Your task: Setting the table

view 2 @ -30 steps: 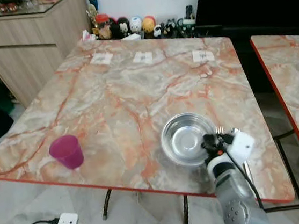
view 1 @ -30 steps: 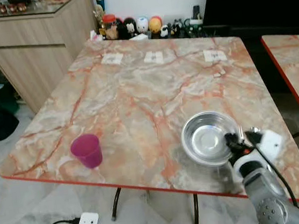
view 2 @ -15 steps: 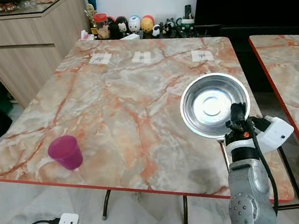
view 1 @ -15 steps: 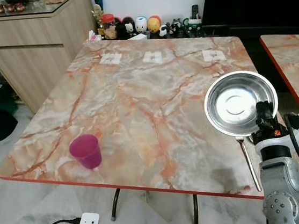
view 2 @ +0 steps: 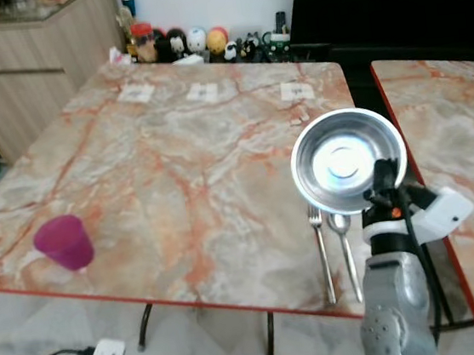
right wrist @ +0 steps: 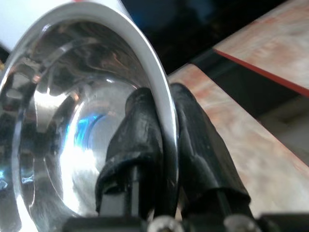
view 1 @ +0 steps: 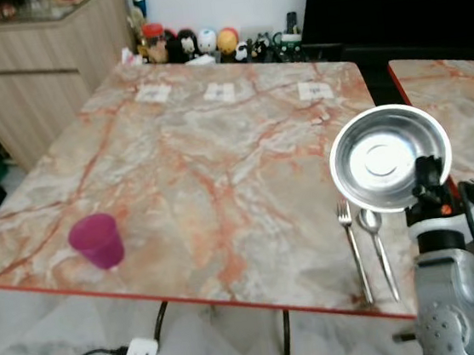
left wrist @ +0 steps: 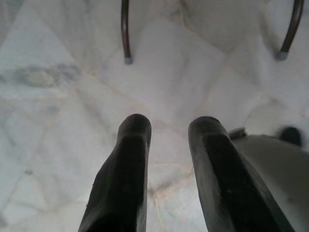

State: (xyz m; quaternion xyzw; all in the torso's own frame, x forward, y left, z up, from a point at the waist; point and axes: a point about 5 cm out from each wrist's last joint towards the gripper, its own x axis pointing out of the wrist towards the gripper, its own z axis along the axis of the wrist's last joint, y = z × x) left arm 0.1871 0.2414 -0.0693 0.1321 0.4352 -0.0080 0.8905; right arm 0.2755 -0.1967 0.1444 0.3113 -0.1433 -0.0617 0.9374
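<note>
- Right gripper [view 2: 383, 180] at 4 o'clock, pinching the rim of a tilted steel bowl [view 2: 347, 161].
- Fork [view 2: 321, 252] and spoon [view 2: 345, 251] side by side on the table [view 2: 174, 150], below the bowl.
- Pink cup [view 2: 62, 243] at 8 o'clock.
- Figurines [view 2: 196, 42] at 12 o'clock.

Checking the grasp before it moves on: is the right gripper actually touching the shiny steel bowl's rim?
Touching. In the right wrist view the right gripper has its jaws clamped on the round shiny steel bowl, one black finger inside the rim, one outside.

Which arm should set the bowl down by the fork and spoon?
Right. Its end effector already grips the metal bowl by the rim, above the fork and spoon. The left end effector hangs high above the floor.
</note>
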